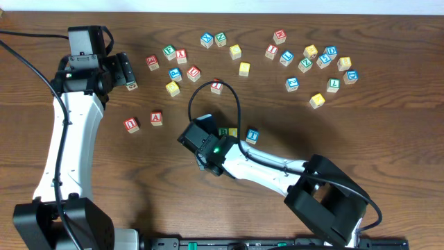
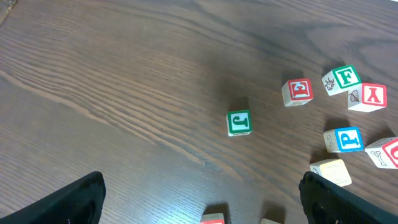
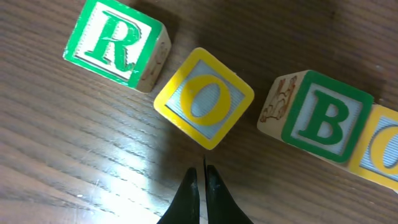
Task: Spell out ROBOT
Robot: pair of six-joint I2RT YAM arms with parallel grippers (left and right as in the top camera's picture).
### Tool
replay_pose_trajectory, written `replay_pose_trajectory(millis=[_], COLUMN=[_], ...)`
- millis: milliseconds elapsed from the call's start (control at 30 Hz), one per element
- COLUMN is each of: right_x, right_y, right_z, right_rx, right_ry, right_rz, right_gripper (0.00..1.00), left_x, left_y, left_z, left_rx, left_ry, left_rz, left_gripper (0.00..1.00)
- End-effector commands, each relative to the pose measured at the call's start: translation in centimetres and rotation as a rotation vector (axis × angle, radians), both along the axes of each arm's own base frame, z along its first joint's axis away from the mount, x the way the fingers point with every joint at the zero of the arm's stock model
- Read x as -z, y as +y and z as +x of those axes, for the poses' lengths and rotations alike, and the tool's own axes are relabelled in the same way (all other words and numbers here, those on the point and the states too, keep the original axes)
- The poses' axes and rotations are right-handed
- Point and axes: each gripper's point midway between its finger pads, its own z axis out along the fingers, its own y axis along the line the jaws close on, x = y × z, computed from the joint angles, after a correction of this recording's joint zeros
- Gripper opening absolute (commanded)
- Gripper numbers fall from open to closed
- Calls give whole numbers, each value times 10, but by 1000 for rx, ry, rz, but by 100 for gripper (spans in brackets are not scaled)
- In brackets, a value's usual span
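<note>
Right gripper (image 3: 203,177) is pinched fully shut, holding nothing. Yellow O cube (image 3: 204,98) sits just ahead of the tips, 1 corner aimed at them. R cube (image 3: 115,42) is ahead-left, B cube (image 3: 323,118) ahead-right. The 2nd O (image 3: 384,152) is cut off at the edge. The row runs crosswise, slanting.

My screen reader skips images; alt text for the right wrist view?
Wooden cubes lined up on a table: green R, tilted yellow O, green B, second O cut off. The shut right hand points at the first O.
</note>
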Motion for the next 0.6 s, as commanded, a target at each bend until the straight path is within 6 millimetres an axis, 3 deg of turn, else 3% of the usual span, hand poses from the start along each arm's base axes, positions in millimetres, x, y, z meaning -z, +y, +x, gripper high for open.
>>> replay_pose_trajectory(millis=[0, 567], right_x=[5, 5], right_y=[0, 5], right_z=[-3, 4], right_rx=[-18, -27], right_ry=[2, -19], right_rz=[-17, 2], right_gripper=[1, 1], left_x=[-9, -9], left_y=[0, 0], left_z=[3, 3], left_rx=[-6, -6], left_ry=[-25, -25], left_rz=[-1, -2], left_gripper=[98, 98])
